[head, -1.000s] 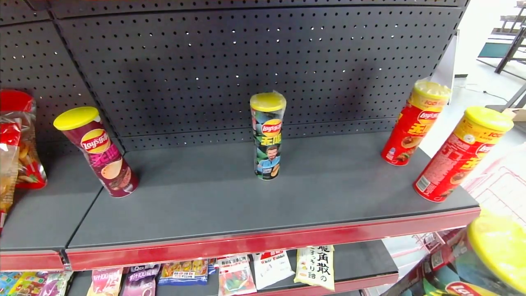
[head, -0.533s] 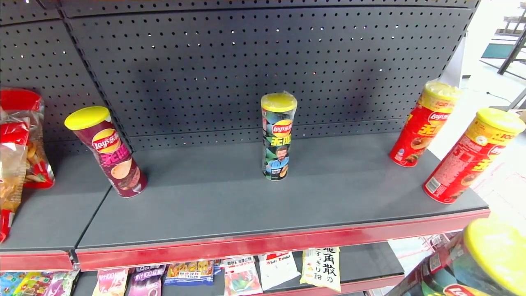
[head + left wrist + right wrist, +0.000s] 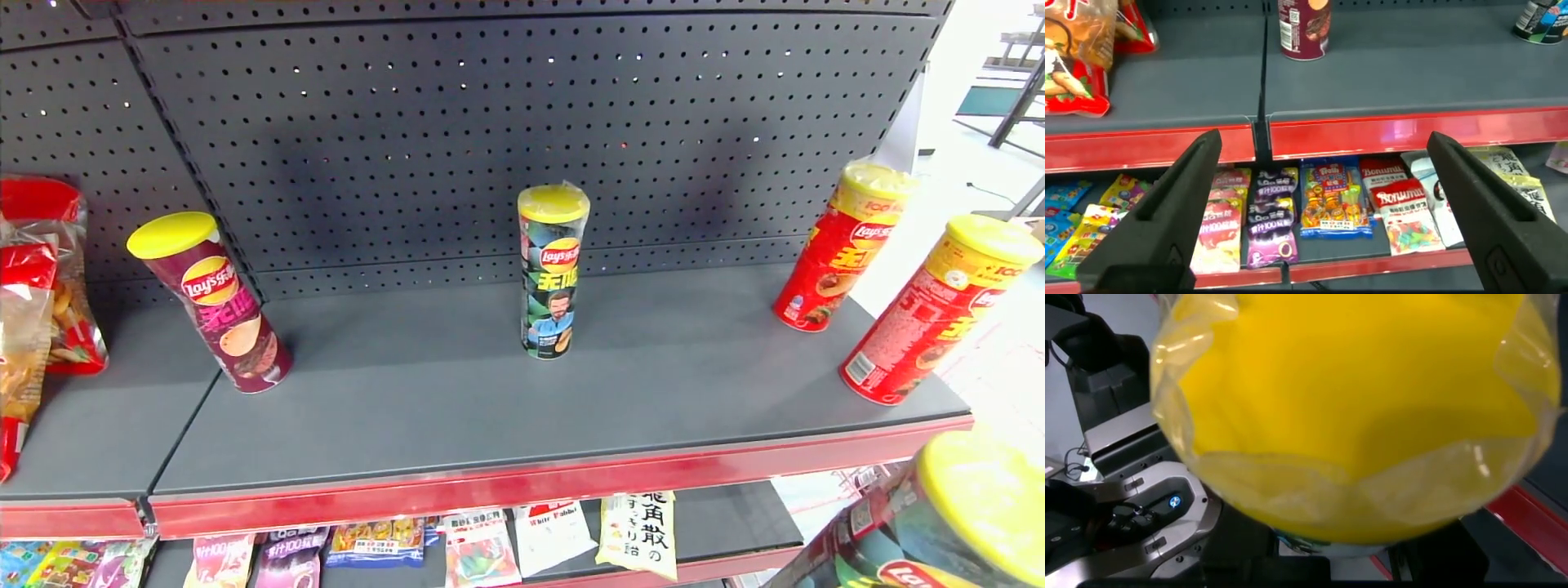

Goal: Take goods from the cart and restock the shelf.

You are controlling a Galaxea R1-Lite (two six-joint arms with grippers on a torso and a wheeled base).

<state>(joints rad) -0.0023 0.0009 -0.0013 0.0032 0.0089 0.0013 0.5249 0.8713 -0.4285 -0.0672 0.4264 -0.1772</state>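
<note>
Grey shelf ahead; left gripper agape before it; right gripper clamped round yellow-lidded can

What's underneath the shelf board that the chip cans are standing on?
A lower shelf lined with small snack packets, fronts facing out. Anything farther back on it is covered by the upper shelf board.
</note>
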